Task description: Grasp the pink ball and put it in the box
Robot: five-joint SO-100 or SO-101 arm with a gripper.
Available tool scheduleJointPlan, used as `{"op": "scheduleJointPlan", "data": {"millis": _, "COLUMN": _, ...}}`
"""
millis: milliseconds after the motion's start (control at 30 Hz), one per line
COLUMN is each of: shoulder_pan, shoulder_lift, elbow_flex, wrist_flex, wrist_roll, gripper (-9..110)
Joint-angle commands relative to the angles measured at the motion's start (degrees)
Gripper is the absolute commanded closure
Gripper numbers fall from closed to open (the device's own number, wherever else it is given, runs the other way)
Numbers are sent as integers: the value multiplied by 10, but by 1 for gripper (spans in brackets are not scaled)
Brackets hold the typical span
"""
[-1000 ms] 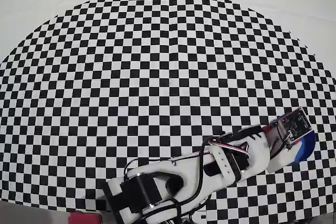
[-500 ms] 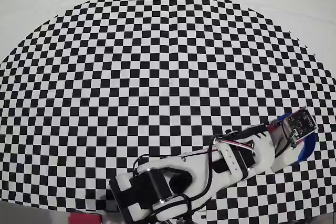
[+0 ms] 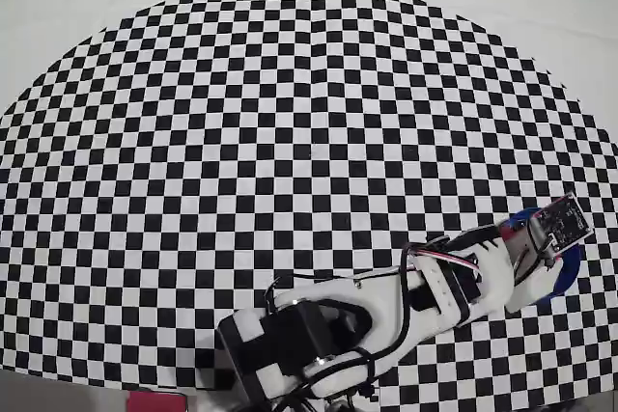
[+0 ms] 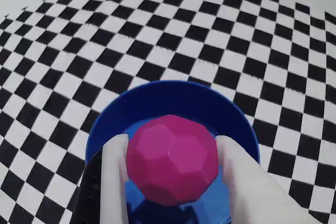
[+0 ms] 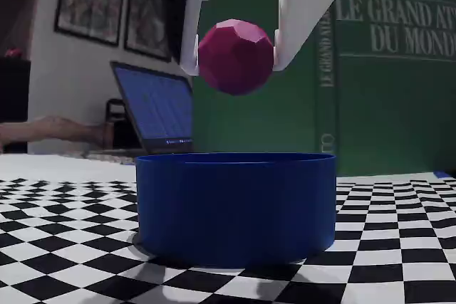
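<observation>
Gripper [image 5: 237, 58] closed on the pink ball [image 5: 236, 57], one white finger [image 5: 191, 48] on each side, ball pinched at its widest part. Fixed view: ball held in the air directly above the box [image 5: 236, 206], clear of the rim, not touching it. Wrist view: faceted ball [image 4: 172, 159] between the fingers [image 4: 114, 174], blue box [image 4: 173, 100] right beneath on the checkered mat [image 4: 157, 35]. Overhead view: arm [image 3: 386, 311] reaches to the lower right, covering most of the box [image 3: 570, 267]; ball hidden there. Laptop [image 5: 153, 115] and green book [image 5: 385, 69] behind in fixed view
</observation>
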State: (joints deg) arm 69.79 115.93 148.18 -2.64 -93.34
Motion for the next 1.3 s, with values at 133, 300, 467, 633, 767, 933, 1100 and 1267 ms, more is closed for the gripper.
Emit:
{"op": "scheduleJointPlan", "data": {"millis": 133, "shoulder_pan": 7, "shoulder_lift": -29, "elbow_flex": -44, "wrist_flex": -9, "wrist_roll": -4, "gripper": 101}}
{"op": "scheduleJointPlan", "data": {"millis": 300, "shoulder_pan": 7, "shoulder_lift": -51, "elbow_flex": -60, "wrist_flex": -10, "wrist_roll": -4, "gripper": 101}}
{"op": "scheduleJointPlan", "data": {"millis": 467, "shoulder_pan": 7, "shoulder_lift": -67, "elbow_flex": -71, "wrist_flex": -11, "wrist_roll": -4, "gripper": 101}}
{"op": "scheduleJointPlan", "data": {"millis": 633, "shoulder_pan": 7, "shoulder_lift": -82, "elbow_flex": -81, "wrist_flex": -11, "wrist_roll": -4, "gripper": 101}}
{"op": "scheduleJointPlan", "data": {"millis": 767, "shoulder_pan": 7, "shoulder_lift": -95, "elbow_flex": -88, "wrist_flex": -11, "wrist_roll": -4, "gripper": 101}}
{"op": "scheduleJointPlan", "data": {"millis": 933, "shoulder_pan": 7, "shoulder_lift": -113, "elbow_flex": -101, "wrist_flex": -11, "wrist_roll": -4, "gripper": 101}}
{"op": "scheduleJointPlan", "data": {"millis": 1100, "shoulder_pan": 7, "shoulder_lift": -122, "elbow_flex": -111, "wrist_flex": -11, "wrist_roll": -4, "gripper": 101}}
{"op": "scheduleJointPlan", "data": {"millis": 1267, "shoulder_pan": 7, "shoulder_lift": -134, "elbow_flex": -119, "wrist_flex": -12, "wrist_roll": -4, "gripper": 101}}
